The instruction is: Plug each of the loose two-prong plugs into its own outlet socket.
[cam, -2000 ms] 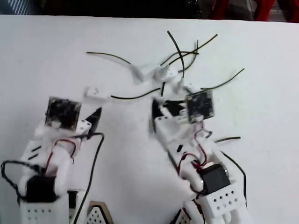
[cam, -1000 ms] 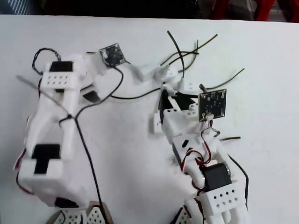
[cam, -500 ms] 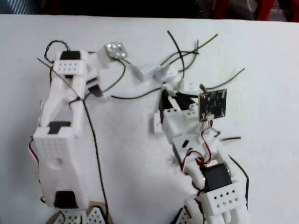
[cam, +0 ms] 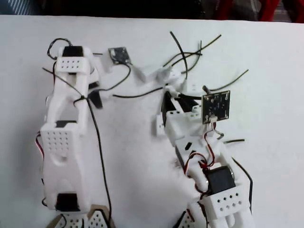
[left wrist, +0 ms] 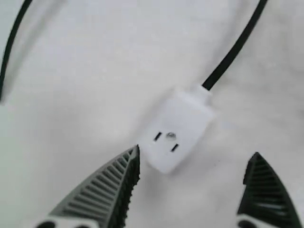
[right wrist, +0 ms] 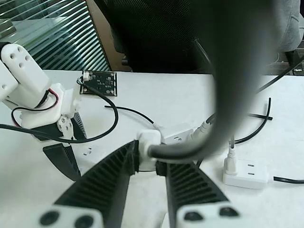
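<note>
Socket (left wrist: 175, 134) between spread left end effector (left wrist: 195, 152); right end effector (right wrist: 147, 156) clenches plug (right wrist: 148, 140).

White table (cam: 266, 47), slatted blinds (right wrist: 52, 33) behind

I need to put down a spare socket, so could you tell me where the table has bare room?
Widest free patch: the table strip between the left arm and right arm. The right side, past the short cable stub, is bare too. Crowded: the cables and sockets ahead of the right gripper.
</note>
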{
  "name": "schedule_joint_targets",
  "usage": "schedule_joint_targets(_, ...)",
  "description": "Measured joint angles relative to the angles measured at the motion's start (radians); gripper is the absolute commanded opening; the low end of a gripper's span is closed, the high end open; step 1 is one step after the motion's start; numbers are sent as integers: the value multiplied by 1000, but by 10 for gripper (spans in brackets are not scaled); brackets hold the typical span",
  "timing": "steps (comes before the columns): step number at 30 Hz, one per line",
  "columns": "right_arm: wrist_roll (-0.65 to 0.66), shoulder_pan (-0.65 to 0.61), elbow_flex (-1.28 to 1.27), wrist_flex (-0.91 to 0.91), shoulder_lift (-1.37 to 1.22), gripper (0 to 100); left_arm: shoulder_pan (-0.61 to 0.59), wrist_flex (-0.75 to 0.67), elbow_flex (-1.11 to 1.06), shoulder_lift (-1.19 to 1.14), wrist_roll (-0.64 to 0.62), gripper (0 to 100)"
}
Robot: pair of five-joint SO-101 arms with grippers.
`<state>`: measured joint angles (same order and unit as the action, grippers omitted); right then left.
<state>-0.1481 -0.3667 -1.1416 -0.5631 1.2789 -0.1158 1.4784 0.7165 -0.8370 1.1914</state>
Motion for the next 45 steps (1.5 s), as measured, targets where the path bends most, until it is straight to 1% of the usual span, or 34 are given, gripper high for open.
schedule_joint_targets(2,0,-2,-14,0,2,18,0,5,0,-12,0,331)
schedule_joint_targets(5,0,0,-21,0,0,18,0,14,12,-26,0,280)
schedule_joint_targets(7,0,0,-21,2,0,18,0,15,18,-29,0,266)
schedule_joint_targets(14,0,0,-21,2,0,18,-2,23,63,-35,0,280)
schedule_joint_targets(19,0,0,-21,2,0,18,-2,20,127,-48,-25,295)
schedule_joint_targets(21,0,0,-21,2,0,18,-2,-3,121,-48,-25,327)
schedule_joint_targets(23,0,0,-21,2,0,18,0,-49,89,-48,-31,335)
schedule_joint_targets(27,0,-2,-21,2,0,18,0,-143,0,-48,-34,300)
schedule_joint_targets(33,0,0,-21,2,0,18,2,-146,-17,-48,-41,217)
schedule_joint_targets(38,0,0,-21,2,0,18,6,-69,-15,-48,-41,81)
schedule_joint_targets(45,0,0,-21,2,0,18,41,115,-14,-40,-46,76)
